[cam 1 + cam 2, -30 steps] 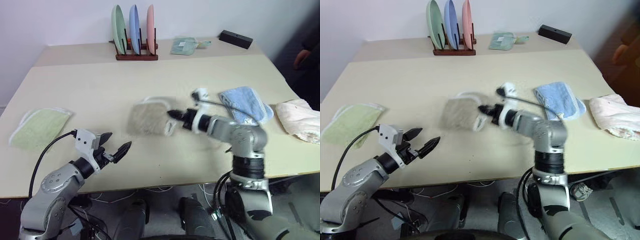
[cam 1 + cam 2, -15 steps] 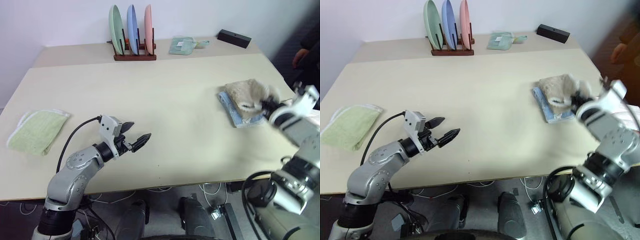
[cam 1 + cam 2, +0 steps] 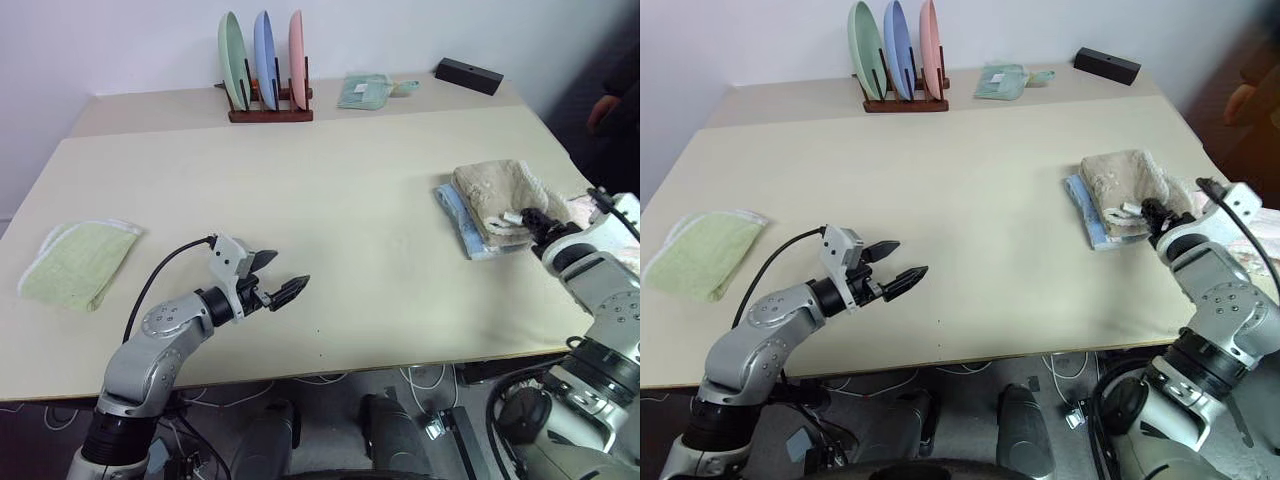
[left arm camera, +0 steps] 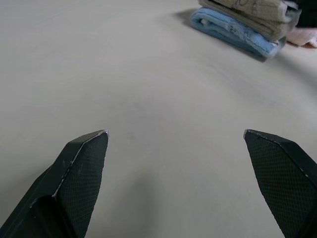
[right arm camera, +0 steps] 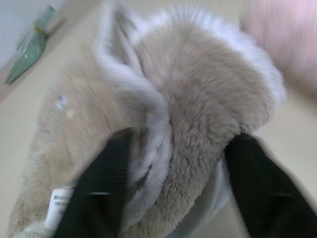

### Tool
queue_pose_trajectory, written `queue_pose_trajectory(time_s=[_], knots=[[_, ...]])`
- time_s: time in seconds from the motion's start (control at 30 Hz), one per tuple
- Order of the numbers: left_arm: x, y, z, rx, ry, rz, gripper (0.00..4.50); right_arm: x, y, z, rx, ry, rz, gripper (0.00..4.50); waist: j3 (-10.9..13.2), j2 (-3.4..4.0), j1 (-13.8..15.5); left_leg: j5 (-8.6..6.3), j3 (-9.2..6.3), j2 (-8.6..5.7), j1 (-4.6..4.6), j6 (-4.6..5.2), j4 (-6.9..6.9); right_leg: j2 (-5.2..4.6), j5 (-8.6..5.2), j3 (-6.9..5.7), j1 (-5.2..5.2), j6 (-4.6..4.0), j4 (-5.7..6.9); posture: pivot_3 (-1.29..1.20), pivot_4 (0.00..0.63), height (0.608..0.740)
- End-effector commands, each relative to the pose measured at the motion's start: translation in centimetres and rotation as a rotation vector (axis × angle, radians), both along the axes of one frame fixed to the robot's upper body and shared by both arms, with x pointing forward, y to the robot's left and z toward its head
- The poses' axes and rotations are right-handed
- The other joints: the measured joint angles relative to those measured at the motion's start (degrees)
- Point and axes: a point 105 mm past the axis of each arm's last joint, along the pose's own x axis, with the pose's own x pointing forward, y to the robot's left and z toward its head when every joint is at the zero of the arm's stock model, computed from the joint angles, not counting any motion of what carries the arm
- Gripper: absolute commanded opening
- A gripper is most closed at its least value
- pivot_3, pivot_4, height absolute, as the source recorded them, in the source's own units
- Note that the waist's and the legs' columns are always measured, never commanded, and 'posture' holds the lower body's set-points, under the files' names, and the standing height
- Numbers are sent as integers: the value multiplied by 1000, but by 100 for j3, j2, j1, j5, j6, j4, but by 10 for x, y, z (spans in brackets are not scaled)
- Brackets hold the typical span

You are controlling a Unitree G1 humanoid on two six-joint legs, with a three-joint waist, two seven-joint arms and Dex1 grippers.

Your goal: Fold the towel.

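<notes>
Big beige table (image 3: 330,200). Plate rack (image 3: 268,108) with three plates at the far edge, green dustpan (image 3: 366,91) and black box (image 3: 470,76) beside it. Green towel (image 3: 78,262) left. Blue towel (image 3: 462,222) right, pink cloth (image 3: 1260,225) past it.

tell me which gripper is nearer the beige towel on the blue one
Right. The right gripper is at the near edge of the beige towel, its open fingers around the folds. The left gripper is open over bare table, far to the left of it.
</notes>
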Motion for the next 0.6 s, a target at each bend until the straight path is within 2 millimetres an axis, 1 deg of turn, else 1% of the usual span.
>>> queue_pose_trajectory(time_s=[0.03,0.07,0.13,0.2,0.27,0.33,0.37,0.4,0.47,0.53,0.6], knots=[[9,9,10,5,-79,58,4500,-6,-11,42,-198,-133,-68,3420,0,0,1,0,0,0,0,0,-1,0,0,0,0,0,0,0,150,740],[14,17,11,3,-95,110,4500,-5,-10,46,-218,-149,-73,3420,0,-1,4,0,0,0,0,0,0,0,0,0,0,0,0,0,150,740],[26,34,11,33,-141,234,4500,-3,-6,54,-349,-166,-62,3420,0,-2,0,0,0,1,1,0,0,1,0,0,0,0,-1,0,150,740],[34,52,8,62,-162,340,4500,1,6,60,-484,-181,-11,3420,0,-2,-12,0,-1,2,2,0,-2,2,0,0,0,0,0,0,150,740],[36,62,8,71,-181,397,4500,6,17,64,-567,-206,43,3420,0,-2,-16,0,1,2,3,0,-2,2,0,0,0,1,0,0,150,740],[35,72,10,72,-200,431,4500,13,48,68,-645,-257,198,3420,0,-2,-15,0,1,2,2,0,-1,2,0,0,0,1,-1,0,150,740],[32,78,10,73,-202,443,4500,16,75,65,-676,-278,346,3420,0,-2,-15,0,0,2,2,0,-1,2,0,0,0,1,-1,0,150,740],[31,81,10,74,-204,447,4500,16,95,61,-701,-289,467,3420,0,-2,-17,0,0,2,2,0,-1,2,0,0,0,1,-1,0,150,740],[26,86,9,89,-201,437,4500,12,128,48,-722,-293,669,3420,0,-3,-11,0,-3,4,3,0,-3,3,0,-2,0,1,0,0,150,740],[17,90,4,109,-168,414,4500,9,149,35,-710,-291,802,3420,2,-7,-1,0,-6,3,1,0,-2,3,0,-3,0,1,-1,0,150,740],[8,93,-1,135,-152,395,4500,12,155,24,-700,-275,858,3420,3,-8,20,0,-7,1,-3,-1,1,-1,0,-3,0,1,-4,0,150,740]])
